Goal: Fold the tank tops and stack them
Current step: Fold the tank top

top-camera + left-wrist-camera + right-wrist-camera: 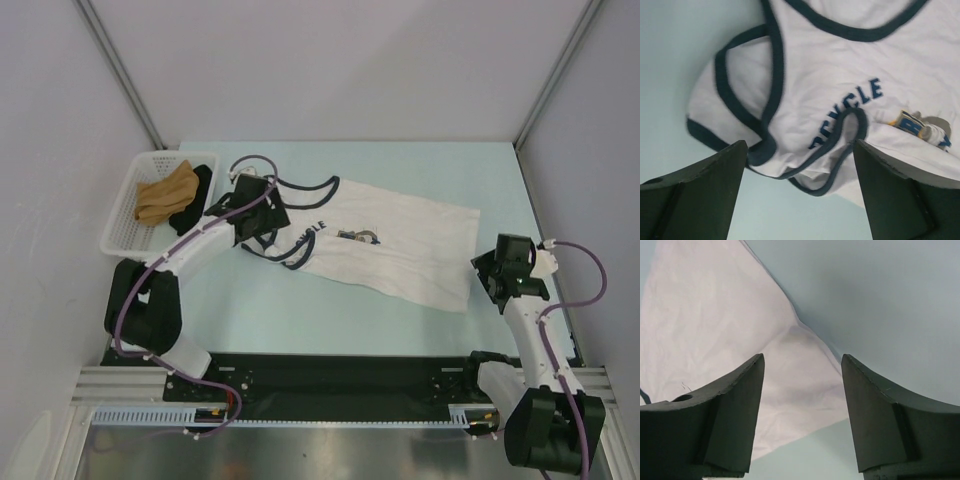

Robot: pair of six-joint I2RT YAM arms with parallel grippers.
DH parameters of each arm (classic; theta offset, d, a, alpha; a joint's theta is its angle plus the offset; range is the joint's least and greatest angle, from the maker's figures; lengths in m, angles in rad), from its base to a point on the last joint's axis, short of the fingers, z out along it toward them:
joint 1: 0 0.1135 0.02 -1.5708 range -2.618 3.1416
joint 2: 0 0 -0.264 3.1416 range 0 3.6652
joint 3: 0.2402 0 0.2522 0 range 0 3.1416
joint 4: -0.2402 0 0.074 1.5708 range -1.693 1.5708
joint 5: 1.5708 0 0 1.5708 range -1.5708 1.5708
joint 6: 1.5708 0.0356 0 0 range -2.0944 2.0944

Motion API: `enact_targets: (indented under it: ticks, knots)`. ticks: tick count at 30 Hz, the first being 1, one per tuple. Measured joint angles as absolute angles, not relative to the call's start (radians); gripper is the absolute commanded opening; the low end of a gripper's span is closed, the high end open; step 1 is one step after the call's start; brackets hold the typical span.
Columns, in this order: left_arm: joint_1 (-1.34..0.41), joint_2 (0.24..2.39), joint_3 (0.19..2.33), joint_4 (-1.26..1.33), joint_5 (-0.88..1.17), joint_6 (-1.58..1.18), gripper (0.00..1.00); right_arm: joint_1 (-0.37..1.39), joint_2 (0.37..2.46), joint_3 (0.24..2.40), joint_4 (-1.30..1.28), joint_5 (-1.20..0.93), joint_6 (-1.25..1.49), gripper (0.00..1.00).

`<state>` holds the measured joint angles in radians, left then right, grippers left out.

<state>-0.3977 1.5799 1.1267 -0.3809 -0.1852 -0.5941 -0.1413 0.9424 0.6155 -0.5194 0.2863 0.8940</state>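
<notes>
The left claw [799, 170] stands wide, its 2 dark fingers [705, 195] held apart above the strap end of the tank top [400, 250] with nothing pinched between them. Under it the navy-trimmed armhole and neck loops lie bunched and partly folded over each other, beside blue lettering. The right claw [802, 390] is wide as well, over the hem corner at the garment's right end, where white cloth meets the pale blue surface [300, 320]. The tank top lies spread print side up, slanting across the middle of the surface with its neck toward the left. At the far left sits a white basket [118, 228] holding a tan cloth [160, 198] and a dark cloth [195, 205].
</notes>
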Motion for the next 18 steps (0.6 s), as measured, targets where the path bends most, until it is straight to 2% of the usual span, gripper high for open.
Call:
enact_targets:
  ticks: [7, 10, 14, 18]
  knots:
    - [-0.206, 1.56, 0.992, -0.384, -0.177, -0.648, 0.86, -0.125, 0.899, 0.488, -0.604, 0.206, 0.929, 0.64]
    - [-0.183, 1.56, 0.968, -0.383, -0.173, -0.665, 0.85, -0.103, 0.899, 0.475, -0.643, 0.193, 0.945, 0.63]
    - [-0.169, 1.569, 0.967, -0.361, -0.157, -0.681, 0.84, -0.081, 0.899, 0.468, -0.657, 0.193, 0.973, 0.55]
    - [-0.166, 1.584, 0.967, -0.34, -0.153, -0.682, 0.83, -0.078, 0.901, 0.433, -0.654, 0.194, 1.008, 0.55]
